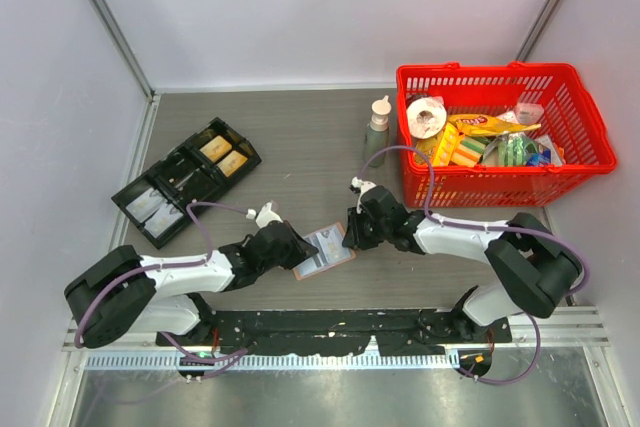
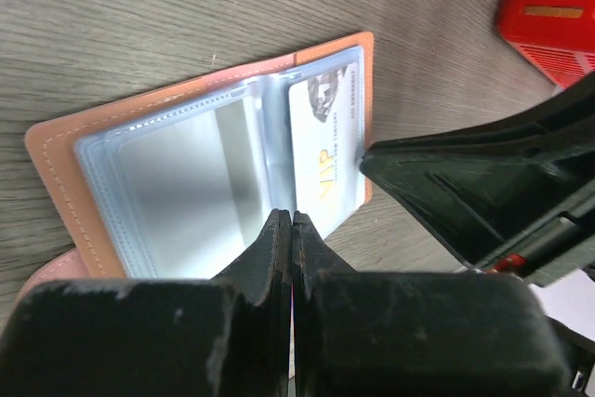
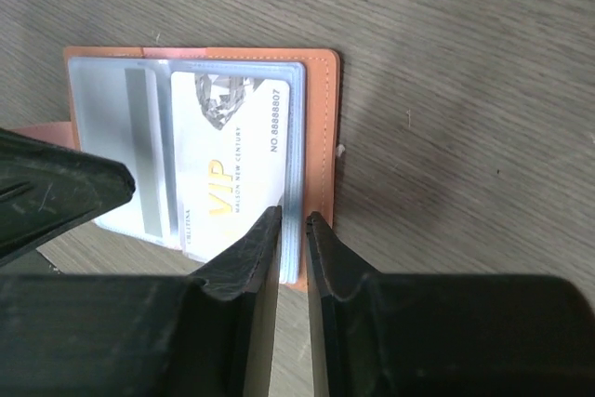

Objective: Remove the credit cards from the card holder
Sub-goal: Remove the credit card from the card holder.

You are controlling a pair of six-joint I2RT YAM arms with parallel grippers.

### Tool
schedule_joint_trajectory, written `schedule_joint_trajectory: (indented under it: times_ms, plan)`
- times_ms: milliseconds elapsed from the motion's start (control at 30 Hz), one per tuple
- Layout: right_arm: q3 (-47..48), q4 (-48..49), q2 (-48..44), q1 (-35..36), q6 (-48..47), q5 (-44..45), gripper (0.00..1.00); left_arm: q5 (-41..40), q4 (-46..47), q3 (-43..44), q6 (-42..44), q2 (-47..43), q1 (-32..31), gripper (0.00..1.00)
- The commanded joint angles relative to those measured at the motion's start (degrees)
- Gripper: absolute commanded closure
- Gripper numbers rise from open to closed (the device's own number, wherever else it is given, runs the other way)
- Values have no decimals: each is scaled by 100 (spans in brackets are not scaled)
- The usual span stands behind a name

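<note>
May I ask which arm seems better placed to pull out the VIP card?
Likely right: the right gripper, jaws parted, sits beside the VIP card; the left gripper is shut at the card holder's edge.

Your right gripper [image 3: 293,222] points down at the near edge of the open card holder [image 3: 321,118]. Its jaws are a narrow slit apart, and the edge of a clear sleeve [image 3: 296,137] shows in the slit. A white card [image 3: 232,169] sits in that sleeve, with gold "VIP" lettering and a diamond print. The tan cover is stitched along its border. The left gripper [image 3: 93,188] enters from the left as a black wedge over the holder's left half. Beneath is a grey wood-grain table [image 3: 465,90].
</note>
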Motion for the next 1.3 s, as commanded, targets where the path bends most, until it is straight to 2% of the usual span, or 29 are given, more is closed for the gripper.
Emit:
schedule_joint_trajectory:
  times_ms: [0, 233, 633, 833, 967, 1267]
  plan:
    - [292, -292, -452, 24, -62, -58, 78, -156, -98, 201, 61, 6, -16, 99]
    - [538, -205, -322, 24, -177, -146, 78, -218, -229, 219, 79, -143, -8, 95]
    - [231, 191, 285, 24, -177, -225, 92, -147, -168, 377, 131, 50, -16, 85]
    - [-68, 191, 400, 15, -98, -164, 98, -156, -168, 386, 79, 146, -8, 71]
    - [-270, 331, 470, -20, -10, -225, 99, -156, -115, 386, 44, 234, -8, 66]
    - [-332, 375, 444, -116, 17, -322, 99, -16, 183, 518, 52, 674, -16, 66]
